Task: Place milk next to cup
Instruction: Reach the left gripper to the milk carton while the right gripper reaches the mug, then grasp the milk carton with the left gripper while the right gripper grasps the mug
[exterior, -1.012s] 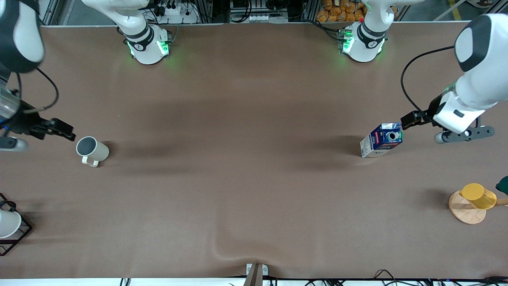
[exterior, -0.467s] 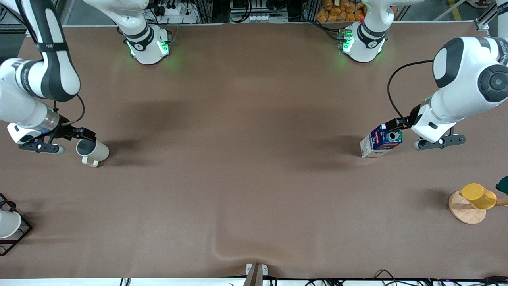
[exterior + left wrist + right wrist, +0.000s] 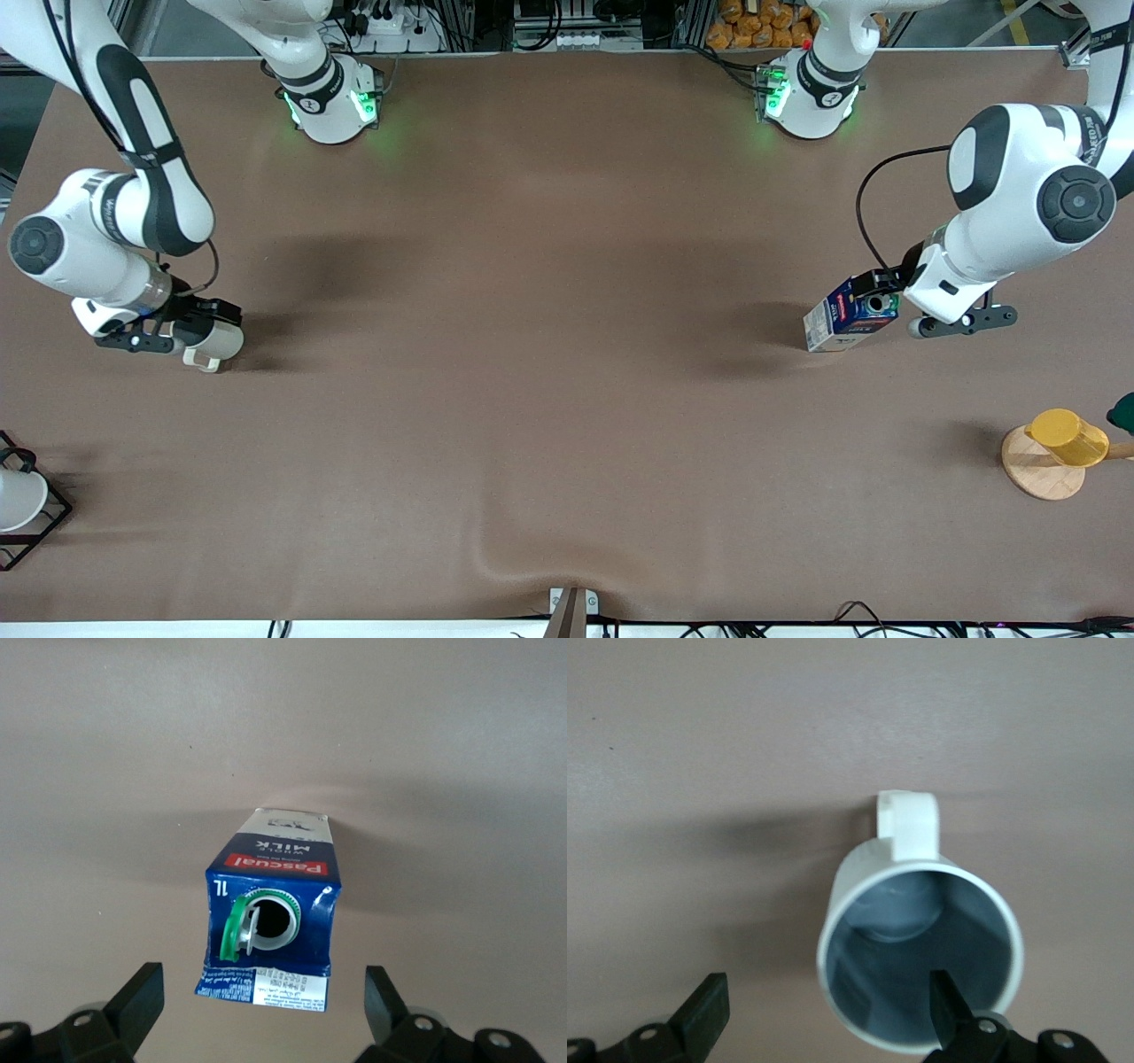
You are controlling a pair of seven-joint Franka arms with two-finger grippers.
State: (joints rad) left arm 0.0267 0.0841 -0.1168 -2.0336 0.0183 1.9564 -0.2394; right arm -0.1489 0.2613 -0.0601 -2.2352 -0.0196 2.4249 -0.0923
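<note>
While the milk (image 3: 850,315) stands on the tabletop (image 3: 549,372) toward the left arm's end, the left end effector (image 3: 261,1001) hovers over it, released; the right end effector (image 3: 828,1010), also released, hovers over the cup (image 3: 921,948).

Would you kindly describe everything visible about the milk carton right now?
The milk is a dark blue rectangular carton with a white lower part, a red label and a green-rimmed round spout. It stands upright on the brown table toward the left arm's end. The open left gripper hovers over it, one finger on either side of its top, not touching.
</note>
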